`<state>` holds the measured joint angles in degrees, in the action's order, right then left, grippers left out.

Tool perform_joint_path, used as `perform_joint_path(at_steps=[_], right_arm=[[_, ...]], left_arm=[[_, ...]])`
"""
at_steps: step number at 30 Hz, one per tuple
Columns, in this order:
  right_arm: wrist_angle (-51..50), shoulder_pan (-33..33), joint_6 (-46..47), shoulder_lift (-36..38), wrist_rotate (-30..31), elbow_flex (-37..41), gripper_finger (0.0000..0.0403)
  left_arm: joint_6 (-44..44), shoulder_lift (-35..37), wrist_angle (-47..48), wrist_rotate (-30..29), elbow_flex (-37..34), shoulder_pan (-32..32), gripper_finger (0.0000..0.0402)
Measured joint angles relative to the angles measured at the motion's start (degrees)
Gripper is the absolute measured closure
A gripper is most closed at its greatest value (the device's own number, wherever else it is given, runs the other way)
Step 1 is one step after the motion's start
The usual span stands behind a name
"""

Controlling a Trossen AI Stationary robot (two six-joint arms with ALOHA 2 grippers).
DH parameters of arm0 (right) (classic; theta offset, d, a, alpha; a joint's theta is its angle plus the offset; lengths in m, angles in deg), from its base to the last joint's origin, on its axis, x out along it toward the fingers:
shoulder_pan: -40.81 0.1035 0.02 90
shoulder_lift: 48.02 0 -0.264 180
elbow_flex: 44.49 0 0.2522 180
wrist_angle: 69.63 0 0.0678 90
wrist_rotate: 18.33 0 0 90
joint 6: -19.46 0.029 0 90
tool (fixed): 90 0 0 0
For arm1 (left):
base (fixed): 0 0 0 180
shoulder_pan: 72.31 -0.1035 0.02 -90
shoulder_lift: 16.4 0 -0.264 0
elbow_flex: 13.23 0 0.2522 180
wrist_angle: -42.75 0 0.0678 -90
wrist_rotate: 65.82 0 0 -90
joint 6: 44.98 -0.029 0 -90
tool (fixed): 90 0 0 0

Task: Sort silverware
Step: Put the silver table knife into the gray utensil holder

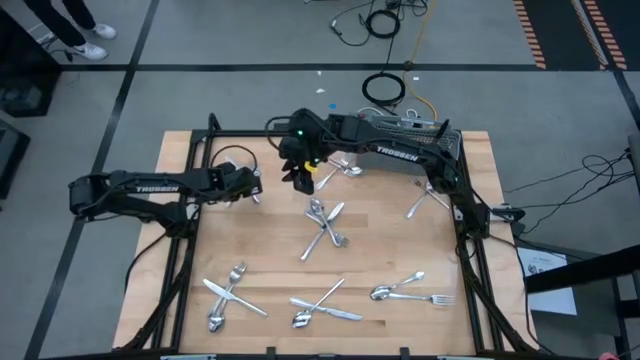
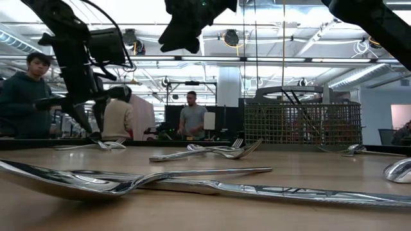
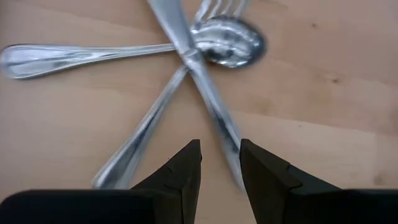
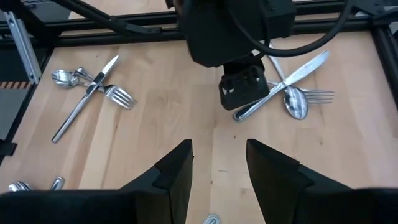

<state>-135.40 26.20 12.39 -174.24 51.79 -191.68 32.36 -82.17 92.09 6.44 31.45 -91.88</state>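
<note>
I have the left jaws low over a pile of silverware [image 3: 193,56] in the left half of the bench [image 1: 260,250]. They are parted only narrowly, with bare wood showing in the gap. They hold nothing, and I cannot tell whether a tip touches metal.

In the left wrist view three pieces cross just ahead of them:
- A knife [image 3: 208,106] runs steeply from the top of the frame down to the lower centre, ending beside the jaw tips.
- A spoon [image 3: 227,40] lies almost level, with its oval bowl at upper centre and its handle reaching to the left edge.
- A fork [image 3: 140,134] slants from its tines at the top edge down to the lower left.

All three are slim polished metal that mirrors the light, lying on pale, matte wood grain.

The right jaws hang higher, at upper centre of the overhead frame. They are open moderately and empty. Seen from the right wrist, the left arm [image 4: 236,31] stands at upper centre of the frame, over that same pile.

More crossed clusters lie flat on the bench in the overhead frame:
- centre [image 1: 322,225]
- lower left [image 1: 228,292]
- lower centre [image 1: 322,308]
- lower right [image 1: 405,290]
- right [image 1: 428,195]
- upper centre [image 1: 340,168]

A wire-mesh basket [image 2: 302,122] stands at the right of the low frame.
</note>
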Motion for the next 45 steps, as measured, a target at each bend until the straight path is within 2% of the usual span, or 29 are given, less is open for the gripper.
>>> perform_joint_path(at_steps=[8,30,38,45], right_arm=[[-1.4,-0.2,-3.3,0.0,-0.4,0.0,0.0261],[-11.1,-5.6,-14.6,0.0,-15.0,0.0,0.0261],[-13.9,-6.9,-17.5,0.0,-18.1,0.0,0.0261],[-15.9,-7.8,-19.2,0.0,-18.2,0.0,0.0261]], left_arm=[[0.3,-3.6,-3.2,-0.3,0.0,-1.4,0.0281],[10.0,-10.2,-7.5,-0.6,0.0,-2.2,0.0281],[11.0,-13.6,-9.7,-0.3,0.1,-3.0,0.0281],[11.0,-14.0,-9.3,0.0,0.2,-3.3,0.0282]])
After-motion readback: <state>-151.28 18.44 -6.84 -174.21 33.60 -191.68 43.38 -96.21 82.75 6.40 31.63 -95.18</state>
